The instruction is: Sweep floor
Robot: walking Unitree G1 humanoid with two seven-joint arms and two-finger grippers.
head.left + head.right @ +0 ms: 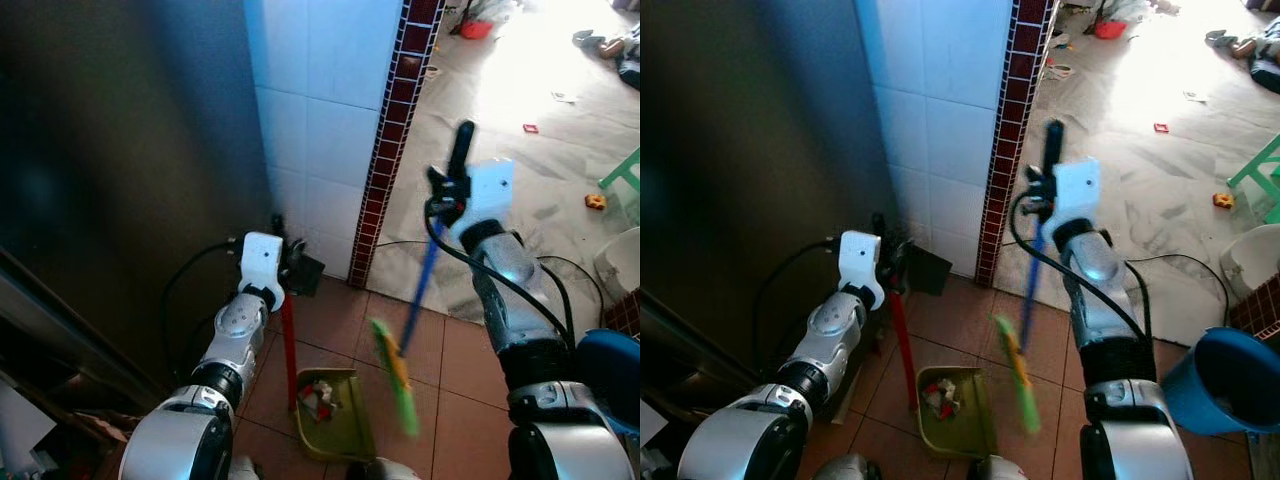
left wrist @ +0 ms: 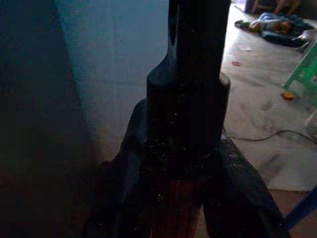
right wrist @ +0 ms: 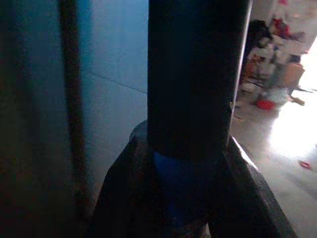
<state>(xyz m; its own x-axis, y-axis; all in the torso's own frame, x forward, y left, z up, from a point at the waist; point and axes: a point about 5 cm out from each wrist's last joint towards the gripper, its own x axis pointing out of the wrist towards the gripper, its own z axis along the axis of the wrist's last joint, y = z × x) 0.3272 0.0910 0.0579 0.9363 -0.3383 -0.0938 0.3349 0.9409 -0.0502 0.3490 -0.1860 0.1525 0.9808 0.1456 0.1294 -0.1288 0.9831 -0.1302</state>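
Left eye view: left gripper (image 1: 285,262), jaws clamped on red handle (image 1: 289,350), steadies dustpan (image 1: 333,412) upright on tile floor (image 1: 330,320); right gripper (image 1: 447,195) clamps blue broom (image 1: 398,375), angled toward it.

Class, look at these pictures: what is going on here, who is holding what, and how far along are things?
A humanoid robot is sweeping a tiled floor beside a white tiled wall. Its left gripper is shut on the red handle of a green dustpan, which sits on the floor with bits of rubbish already in it. Its right gripper is shut on the blue handle of a broom; the green broom head is just to the right of the dustpan, blurred. More litter lies on the grey floor beyond.
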